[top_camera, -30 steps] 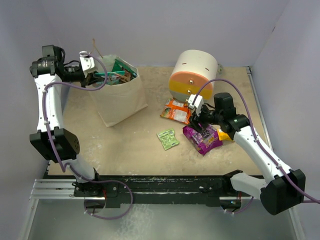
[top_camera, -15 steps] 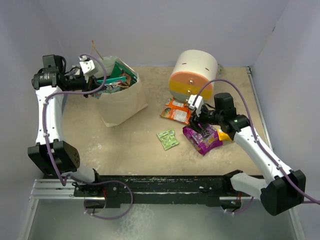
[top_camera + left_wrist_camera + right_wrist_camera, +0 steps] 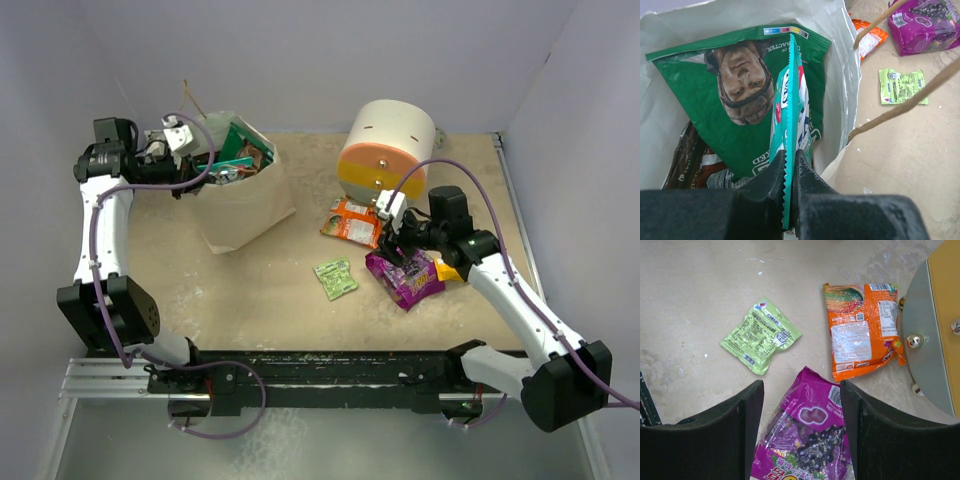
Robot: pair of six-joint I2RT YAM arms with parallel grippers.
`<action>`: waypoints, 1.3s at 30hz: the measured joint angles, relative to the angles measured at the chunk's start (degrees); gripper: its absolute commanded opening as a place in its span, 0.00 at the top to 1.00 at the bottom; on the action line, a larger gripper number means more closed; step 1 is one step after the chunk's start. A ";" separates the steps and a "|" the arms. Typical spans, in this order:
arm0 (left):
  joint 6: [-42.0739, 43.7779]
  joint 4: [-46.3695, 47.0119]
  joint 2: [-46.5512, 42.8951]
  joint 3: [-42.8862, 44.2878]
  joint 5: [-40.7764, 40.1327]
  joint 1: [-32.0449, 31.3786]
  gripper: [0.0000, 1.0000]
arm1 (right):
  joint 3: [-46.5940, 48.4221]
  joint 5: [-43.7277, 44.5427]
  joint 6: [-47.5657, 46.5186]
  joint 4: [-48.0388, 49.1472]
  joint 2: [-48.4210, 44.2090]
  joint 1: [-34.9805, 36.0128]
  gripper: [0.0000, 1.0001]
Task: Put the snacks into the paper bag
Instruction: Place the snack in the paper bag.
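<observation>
The left arm [image 3: 100, 230] is bending in over the paper bag [image 3: 245, 210], the left gripper [image 3: 789, 161] clamping the teal packet [image 3: 791, 100] edge-on, its long axis pointing down into the bag's mouth beside a green packet [image 3: 735, 95]; a second ago it was hanging at the bag's left rim. The right arm [image 3: 510, 290] is staying put, the right gripper [image 3: 801, 386] spread wide above the purple packet [image 3: 810, 445], which is lying on the table near the orange packet [image 3: 860, 330] and the green-white packet [image 3: 761, 335]
</observation>
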 measured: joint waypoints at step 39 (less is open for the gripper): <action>-20.17 14.40 -19.50 -3.50 -26.77 -2.97 0.01 | -0.28 6.86 3.19 1.95 -2.08 -0.39 0.28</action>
